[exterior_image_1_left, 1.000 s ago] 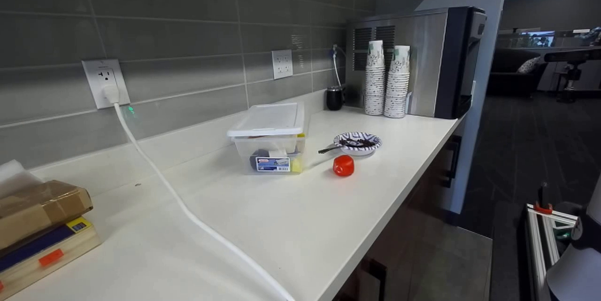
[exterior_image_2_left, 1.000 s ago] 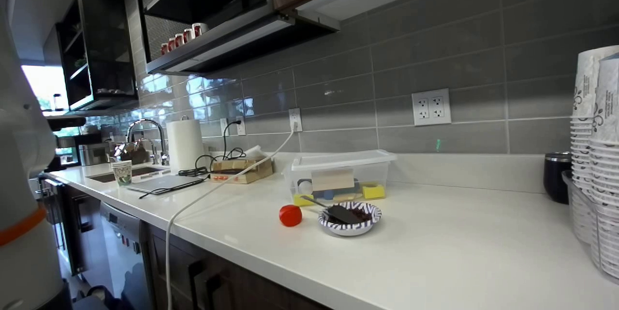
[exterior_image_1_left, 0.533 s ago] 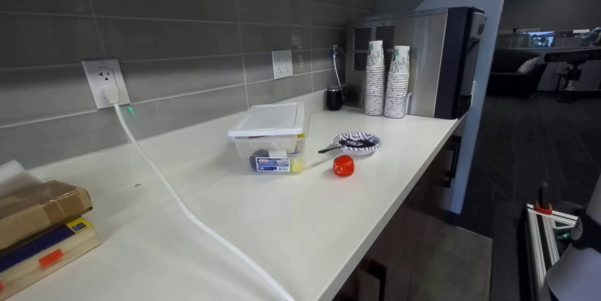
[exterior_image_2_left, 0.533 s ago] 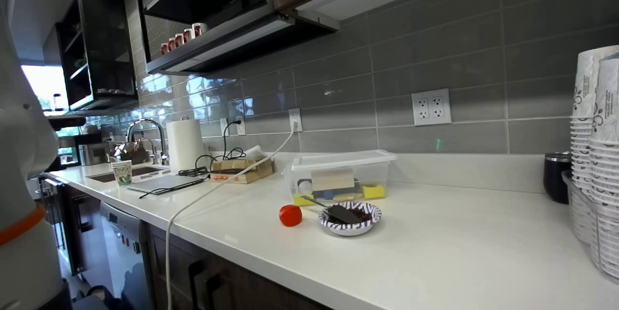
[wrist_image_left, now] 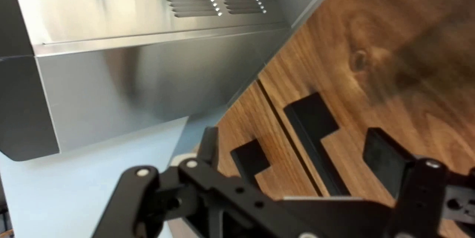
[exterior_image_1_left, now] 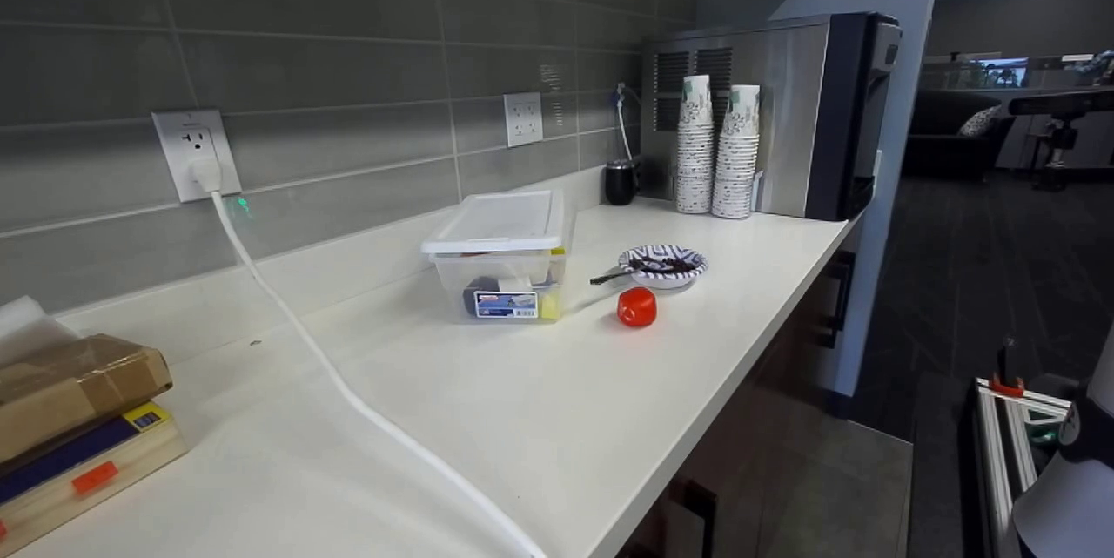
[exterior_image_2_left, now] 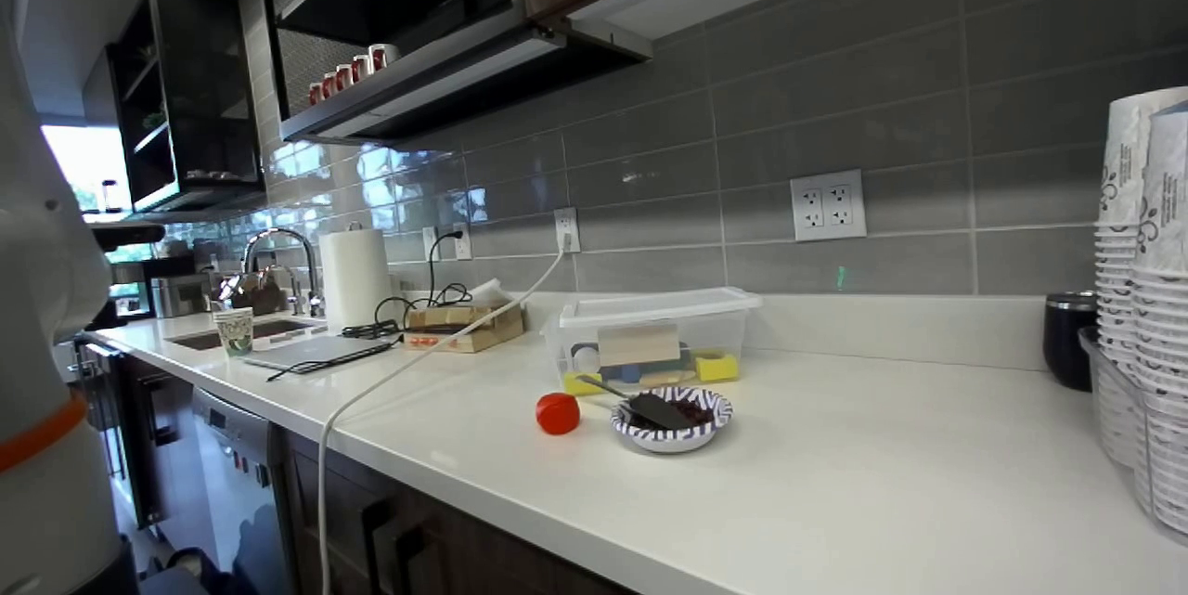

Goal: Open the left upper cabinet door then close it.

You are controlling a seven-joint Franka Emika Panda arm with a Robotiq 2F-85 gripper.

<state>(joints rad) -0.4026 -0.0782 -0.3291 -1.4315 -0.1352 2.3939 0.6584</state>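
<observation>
The hand (wrist_image_left: 295, 136) stands spread in front of the left upper cabinet door (wrist_image_left: 371, 78), which sits closed at the right of the wrist view, its black handle (wrist_image_left: 313, 130) visible between the fingers (wrist_image_left: 385, 160).

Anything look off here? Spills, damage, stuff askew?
One thing: the white cord runs from the wall outlet across the counter and hangs over its front edge in an exterior view, where it might get snagged. No obvious spill or damage shows.

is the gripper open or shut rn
The gripper is open: in the wrist view its fingers stand wide apart, with a black door handle showing between them.
</observation>
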